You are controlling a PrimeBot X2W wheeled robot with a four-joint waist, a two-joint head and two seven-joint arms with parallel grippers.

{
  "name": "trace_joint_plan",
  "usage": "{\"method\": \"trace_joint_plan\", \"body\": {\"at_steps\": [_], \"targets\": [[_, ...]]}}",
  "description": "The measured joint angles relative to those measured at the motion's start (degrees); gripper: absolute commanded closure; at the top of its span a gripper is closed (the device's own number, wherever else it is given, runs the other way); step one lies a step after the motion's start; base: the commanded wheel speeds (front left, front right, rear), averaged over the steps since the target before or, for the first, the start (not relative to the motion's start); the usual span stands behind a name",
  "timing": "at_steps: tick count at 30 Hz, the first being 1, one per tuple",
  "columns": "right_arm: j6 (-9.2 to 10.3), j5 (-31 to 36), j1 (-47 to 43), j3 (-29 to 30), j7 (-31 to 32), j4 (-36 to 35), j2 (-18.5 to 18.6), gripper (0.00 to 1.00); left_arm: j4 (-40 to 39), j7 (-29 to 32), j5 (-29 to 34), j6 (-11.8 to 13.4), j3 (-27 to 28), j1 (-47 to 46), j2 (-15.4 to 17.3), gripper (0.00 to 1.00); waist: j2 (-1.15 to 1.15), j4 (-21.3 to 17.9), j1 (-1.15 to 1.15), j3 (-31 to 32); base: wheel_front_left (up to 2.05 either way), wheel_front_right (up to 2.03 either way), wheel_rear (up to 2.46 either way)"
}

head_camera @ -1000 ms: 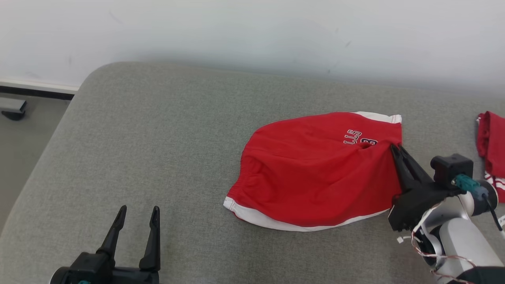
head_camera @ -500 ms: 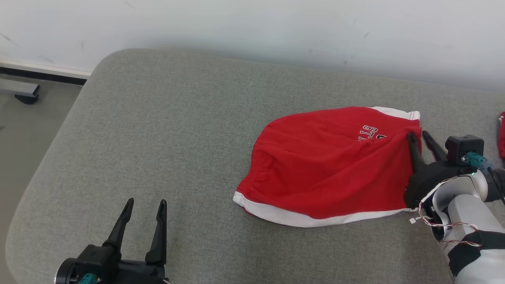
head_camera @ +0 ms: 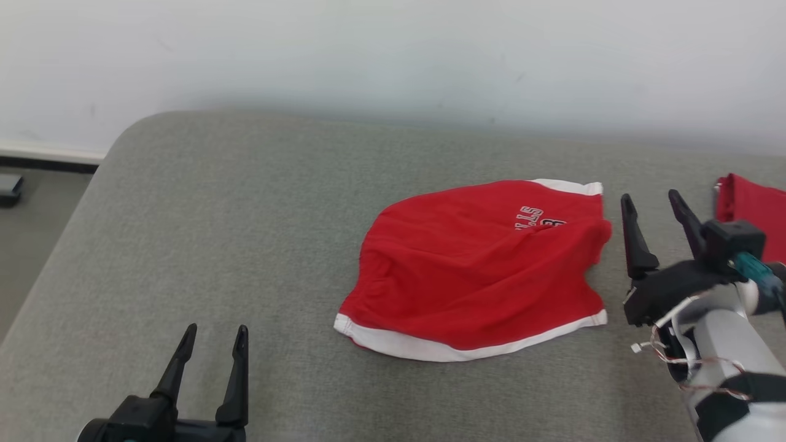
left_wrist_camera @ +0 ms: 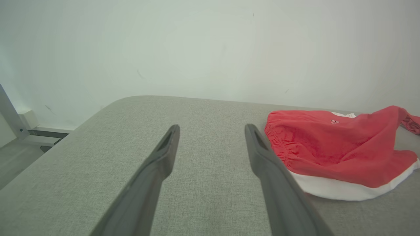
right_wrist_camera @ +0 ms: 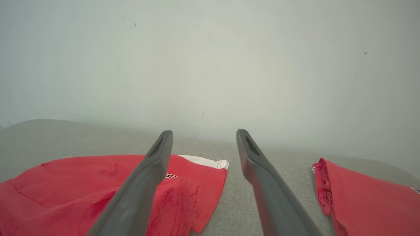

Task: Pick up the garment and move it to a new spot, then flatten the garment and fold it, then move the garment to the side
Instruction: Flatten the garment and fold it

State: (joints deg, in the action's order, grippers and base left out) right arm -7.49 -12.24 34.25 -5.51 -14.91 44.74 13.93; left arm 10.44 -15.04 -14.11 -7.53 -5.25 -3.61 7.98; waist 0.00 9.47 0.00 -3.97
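The garment [head_camera: 473,270] is a pair of red shorts with white trim and lettering, lying loosely rumpled on the grey padded table [head_camera: 245,202]. It also shows at the right of the left wrist view as the garment [left_wrist_camera: 341,150] and at the lower left of the right wrist view as the garment [right_wrist_camera: 82,186]. My right gripper [head_camera: 651,199] stands open just right of the shorts, clear of the cloth, nothing between its fingers. Near the front left, my left gripper [head_camera: 215,334] is open and empty, well apart from the shorts.
A second red garment [head_camera: 752,212] lies at the table's far right edge, also seen as red cloth [right_wrist_camera: 364,196]. A pale wall runs behind the table. Floor and a dark base [head_camera: 9,187] show past the table's rounded left corner.
My right gripper was shut on the shorts' right edge, then opened and drew back to the right, leaving the cloth lying on the table. The head camera shifted. The left gripper stayed open.
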Motion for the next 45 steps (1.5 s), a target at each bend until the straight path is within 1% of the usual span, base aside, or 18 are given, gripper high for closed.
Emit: {"method": "trace_joint_plan", "body": {"at_steps": [6,11,17,25,29,33,45], "targets": [[0.01,-1.33,-10.75,2.47,-0.07,-14.28,0.92,0.0,-0.8,-0.01,0.44,0.0,1.43,1.32,0.11,0.0,0.0,-3.04,-0.01,1.36,0.0,0.0,0.0],[0.01,-0.75,-19.49,4.76,-0.07,-23.43,-0.79,0.0,-1.37,-0.01,0.52,0.0,2.79,2.32,0.41,0.0,0.0,-5.51,-0.01,1.97,0.0,0.0,0.0],[0.01,0.37,-27.62,6.84,0.1,-31.41,-3.68,0.0,-1.42,0.0,0.57,0.0,3.46,2.86,1.05,0.0,0.0,-7.6,0.0,2.4,0.0,0.0,0.0],[0.01,1.72,-36.17,9.2,1.98,-39.17,-7.77,0.0,-1.22,0.0,1.45,0.0,3.89,3.88,1.79,0.0,0.0,-7.8,0.0,3.59,0.0,0.0,0.0],[0.01,2.25,-38.93,9.28,3.13,-41.97,-9.13,0.0,-1.62,0.0,2.57,0.0,4.41,4.92,1.67,0.0,0.0,-7.79,-0.01,4.22,0.0,0.0,0.0],[0.01,2.19,-40.62,9.96,3.5,-42.68,-9.79,0.0,-1.74,0.0,3.78,0.0,4.65,5.56,1.49,0.0,-0.01,-7.59,-0.01,4.62,0.0,0.0,0.0],[0.01,1.75,-41.03,9.93,2.96,-39.13,-10.33,0.0,0.42,0.0,5.04,0.0,4.7,6.0,2.4,0.0,-0.01,-6.97,0.0,4.54,0.0,0.0,0.0]]}}
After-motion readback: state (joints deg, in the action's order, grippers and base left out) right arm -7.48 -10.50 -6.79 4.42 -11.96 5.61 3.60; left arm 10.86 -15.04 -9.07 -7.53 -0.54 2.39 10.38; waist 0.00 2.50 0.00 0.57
